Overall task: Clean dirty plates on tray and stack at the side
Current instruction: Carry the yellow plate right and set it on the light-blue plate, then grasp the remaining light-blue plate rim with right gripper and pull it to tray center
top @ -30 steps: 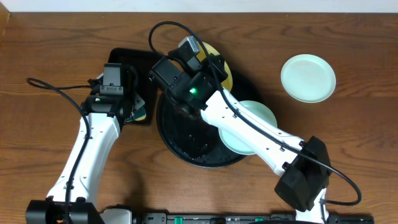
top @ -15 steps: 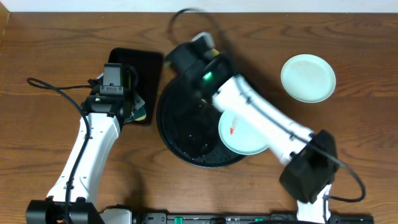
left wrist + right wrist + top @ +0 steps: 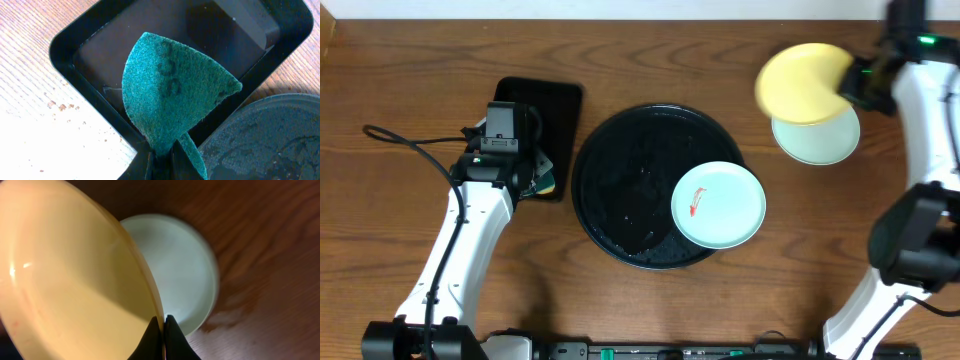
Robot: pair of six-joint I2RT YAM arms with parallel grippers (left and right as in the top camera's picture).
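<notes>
Right gripper [image 3: 163, 330] is pinching yellow plate [image 3: 75, 280] by rim.
Mint plate [image 3: 180, 265] is sitting partly beneath; left gripper [image 3: 162, 157] clamping sponge [image 3: 170, 90].

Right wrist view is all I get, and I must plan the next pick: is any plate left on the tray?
Observer: One smeared mint plate lies on the round tray.
Operator: Is the sponge ready?
Observer: The left gripper is shut on the teal sponge, over the rectangular tray.
Operator: Where's my stack spot?
Observer: On the table, right of the round tray; the yellow plate in the right gripper hangs above the clean mint plate there.
</notes>
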